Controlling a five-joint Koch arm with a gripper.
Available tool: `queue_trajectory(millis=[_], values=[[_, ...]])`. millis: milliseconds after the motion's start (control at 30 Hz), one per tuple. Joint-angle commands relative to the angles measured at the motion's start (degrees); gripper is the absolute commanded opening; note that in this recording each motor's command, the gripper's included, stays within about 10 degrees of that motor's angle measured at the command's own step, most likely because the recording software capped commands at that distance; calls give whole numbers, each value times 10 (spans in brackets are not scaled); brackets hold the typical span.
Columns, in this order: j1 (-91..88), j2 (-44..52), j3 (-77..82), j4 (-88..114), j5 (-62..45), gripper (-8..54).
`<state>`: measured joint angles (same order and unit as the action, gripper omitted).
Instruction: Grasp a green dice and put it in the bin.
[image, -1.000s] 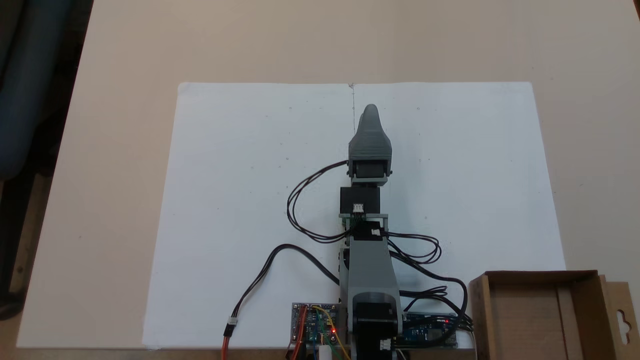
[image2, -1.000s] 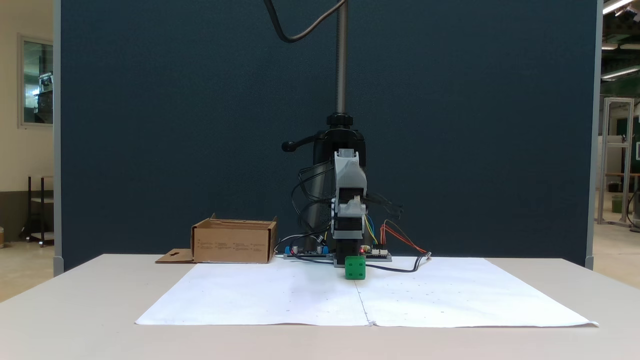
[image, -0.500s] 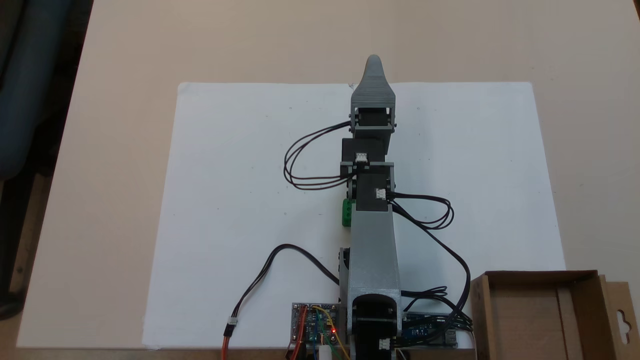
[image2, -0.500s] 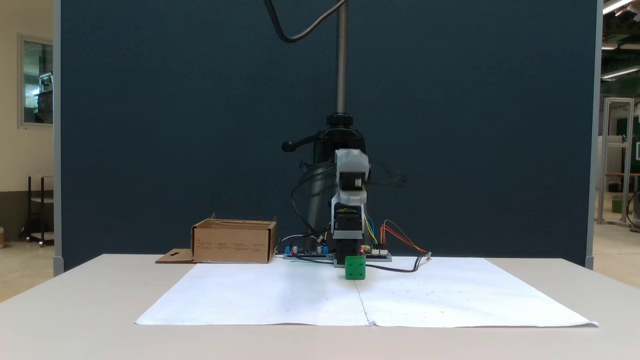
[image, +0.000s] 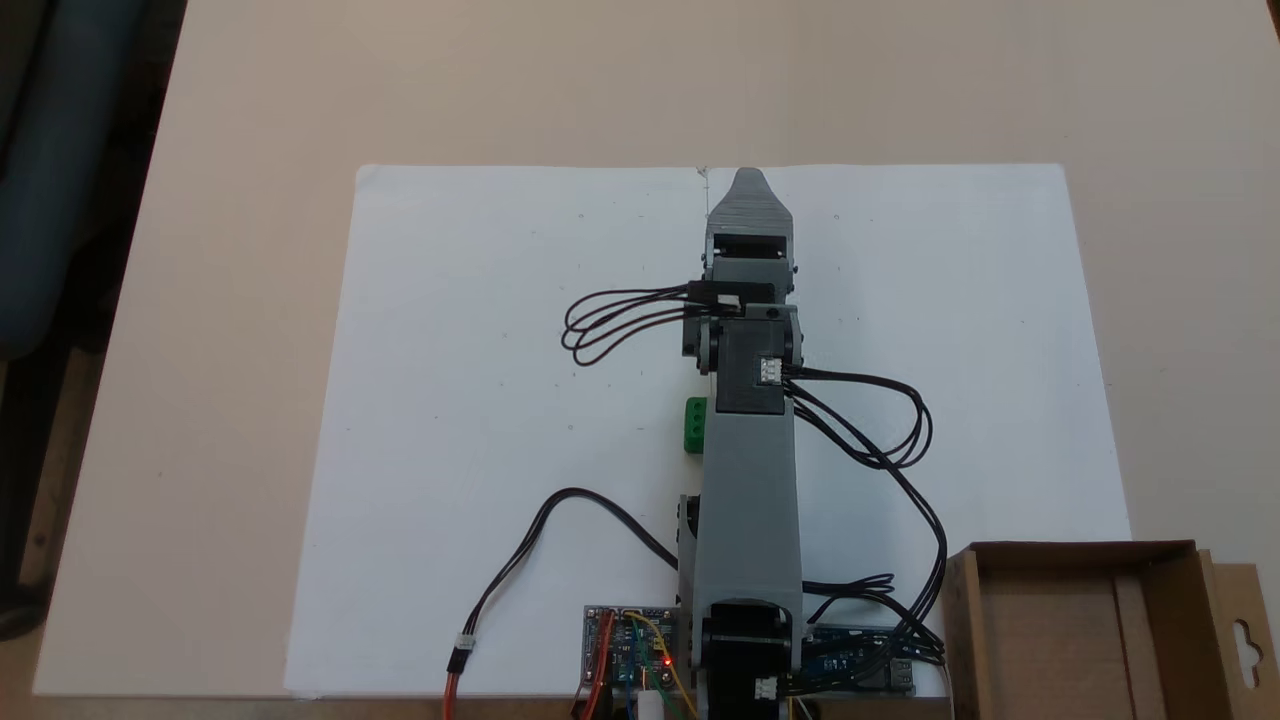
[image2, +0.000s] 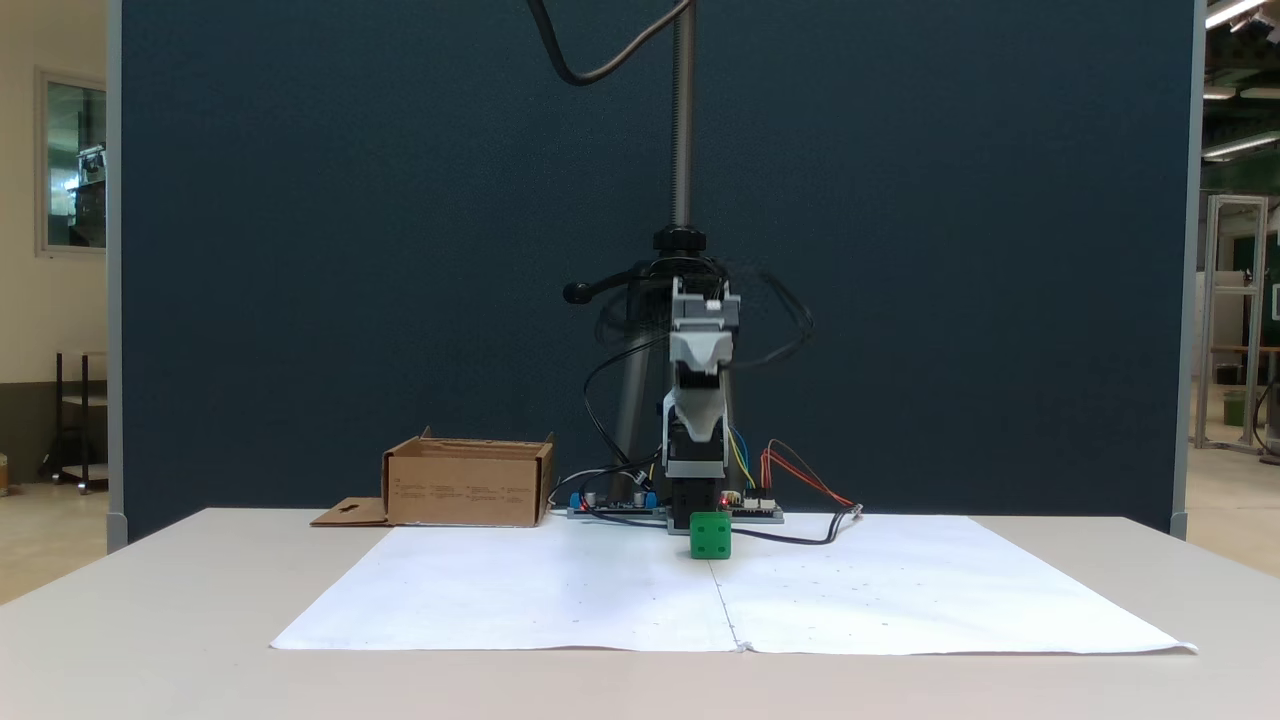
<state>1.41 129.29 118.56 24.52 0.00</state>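
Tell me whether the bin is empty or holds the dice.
Empty: the bin shows bare cardboard inside; the green dice sits on the paper.

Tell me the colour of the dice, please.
Bright green dice; clearest in the fixed view from the front.

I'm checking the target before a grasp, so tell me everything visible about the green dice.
The green dice is a small bright green cube, plastic-looking, with dark round pips on the face toward the front camera. It sits flat on the white paper, untouched. In the top-down fixed view the arm partly covers it.
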Motion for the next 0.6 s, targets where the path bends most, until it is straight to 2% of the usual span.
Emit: queue_trajectory(millis=[0, 367, 567], values=[[17, 64, -40, 92, -41, 439], [31, 64, -99, 426, -40, 439], [30, 65, -114, 470, -39, 440]])
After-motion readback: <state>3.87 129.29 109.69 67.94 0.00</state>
